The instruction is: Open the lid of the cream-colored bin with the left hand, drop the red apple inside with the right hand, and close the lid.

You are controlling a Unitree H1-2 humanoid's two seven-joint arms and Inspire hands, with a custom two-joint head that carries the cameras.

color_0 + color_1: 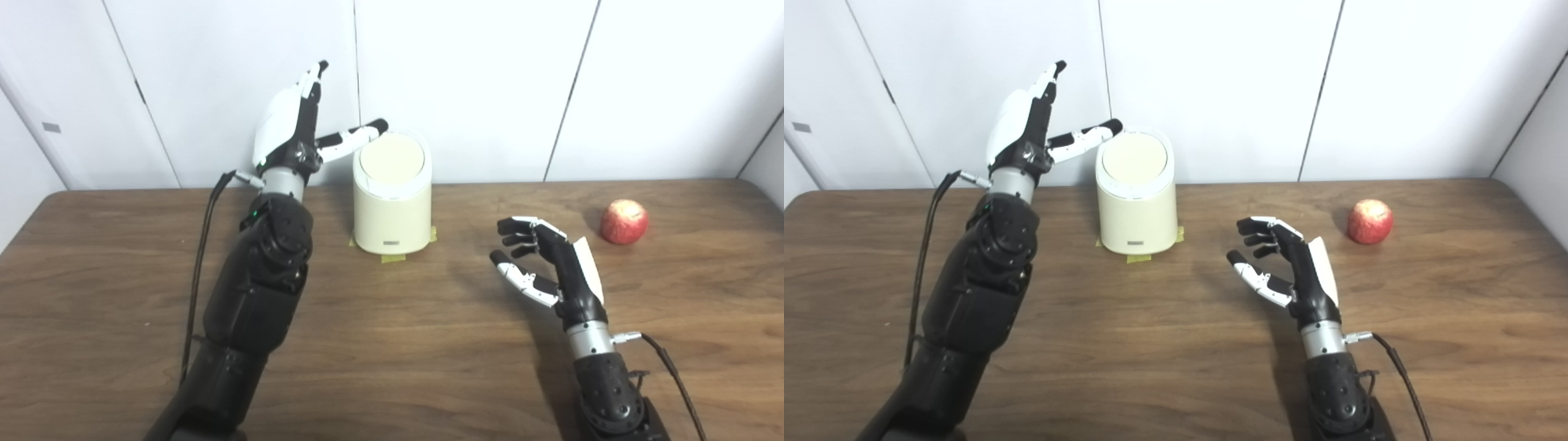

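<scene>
Left hand (288, 131) raised beside lidded bin (392, 211).

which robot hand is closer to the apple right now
Right. The right robot hand hovers over the table just left of the red apple, not touching it. The left robot hand is raised by the cream-colored bin, far across.

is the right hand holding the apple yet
No, the right hand hangs open over the table with nothing in it, while the red apple sits apart on the wood, further right.

Wooden table (392, 367) carries cream bin (392, 214) on yellow tape (392, 257), apple (623, 222) well apart
</scene>
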